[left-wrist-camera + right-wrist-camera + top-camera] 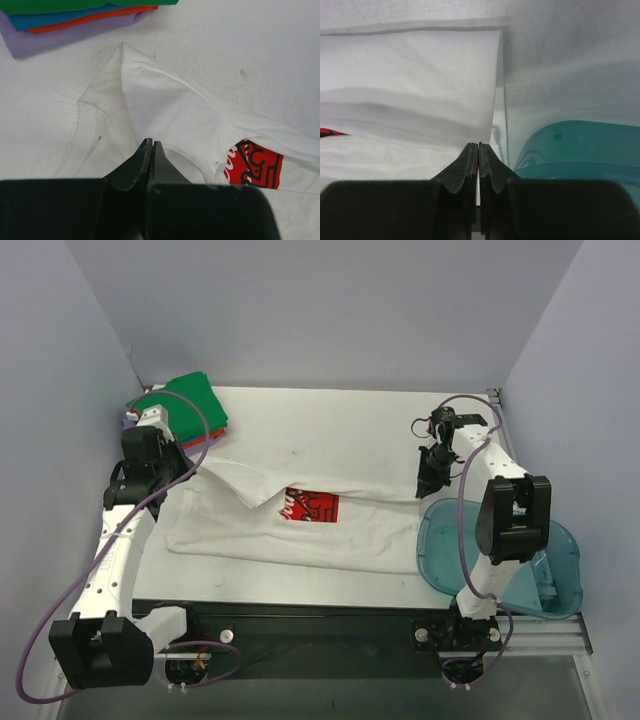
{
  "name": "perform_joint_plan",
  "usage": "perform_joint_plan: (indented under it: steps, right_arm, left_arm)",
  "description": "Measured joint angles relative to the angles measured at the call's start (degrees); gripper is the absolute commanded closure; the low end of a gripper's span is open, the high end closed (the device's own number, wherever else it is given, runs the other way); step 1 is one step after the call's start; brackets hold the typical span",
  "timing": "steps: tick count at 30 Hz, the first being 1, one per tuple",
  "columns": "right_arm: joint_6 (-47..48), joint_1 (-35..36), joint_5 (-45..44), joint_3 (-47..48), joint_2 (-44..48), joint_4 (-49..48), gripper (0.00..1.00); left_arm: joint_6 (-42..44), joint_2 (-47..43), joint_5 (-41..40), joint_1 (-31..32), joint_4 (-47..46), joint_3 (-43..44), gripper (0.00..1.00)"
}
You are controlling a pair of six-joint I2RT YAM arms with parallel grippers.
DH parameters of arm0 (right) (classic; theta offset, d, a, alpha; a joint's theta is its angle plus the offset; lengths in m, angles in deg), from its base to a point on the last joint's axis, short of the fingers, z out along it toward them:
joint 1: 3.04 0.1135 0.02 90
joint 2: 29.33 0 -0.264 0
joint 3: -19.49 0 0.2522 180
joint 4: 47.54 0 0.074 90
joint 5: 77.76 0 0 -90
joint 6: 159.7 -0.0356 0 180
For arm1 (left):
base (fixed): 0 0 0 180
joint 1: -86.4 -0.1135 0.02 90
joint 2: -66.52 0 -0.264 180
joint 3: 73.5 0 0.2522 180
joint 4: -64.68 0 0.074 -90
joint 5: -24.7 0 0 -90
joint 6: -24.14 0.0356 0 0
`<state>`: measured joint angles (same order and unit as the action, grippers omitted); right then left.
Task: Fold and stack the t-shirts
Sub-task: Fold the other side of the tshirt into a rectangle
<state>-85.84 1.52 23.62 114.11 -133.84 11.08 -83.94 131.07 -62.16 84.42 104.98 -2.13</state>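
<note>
A white t-shirt with a red printed logo lies partly folded across the middle of the table. It also shows in the left wrist view and the right wrist view. My left gripper is shut, well above the shirt's left shoulder and sleeve, with no cloth seen between the fingers. My right gripper is shut over the shirt's right edge, with nothing visibly held. A stack of folded shirts, green on top, then blue, red-orange and lavender, sits at the far left.
A translucent blue plastic bin stands at the near right, beside the right arm, and it fills the lower right of the right wrist view. Purple walls close in the table on three sides.
</note>
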Motion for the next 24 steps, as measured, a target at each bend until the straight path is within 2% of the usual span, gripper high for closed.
perform_joint_plan:
  steps: [13,21,22,23,24]
  right_arm:
    - [0.9,0.4,-0.7,-3.0,1.1,0.1,1.0]
    - [1.2,2.0,-1.7,-3.9,1.3,0.0,1.0]
    - [1.3,2.3,-2.0,-4.3,1.6,0.0,0.97]
    - [1.3,2.6,-2.1,-4.7,2.0,0.0,0.85]
    - [1.2,2.7,-2.3,-5.0,2.4,0.0,0.77]
  left_arm:
    - [-3.6,-11.1,-5.9,0.0,5.9,-3.3,1.0]
    - [-4.9,-14.1,-6.4,0.0,9.0,-5.5,1.0]
    - [-5.1,-14.4,-6.5,0.0,9.4,-5.8,1.0]
    - [-5.3,-14.7,-6.7,0.0,9.9,-6.1,1.0]
    - [-5.3,-15.1,-7.0,0.0,10.3,-6.3,1.0]
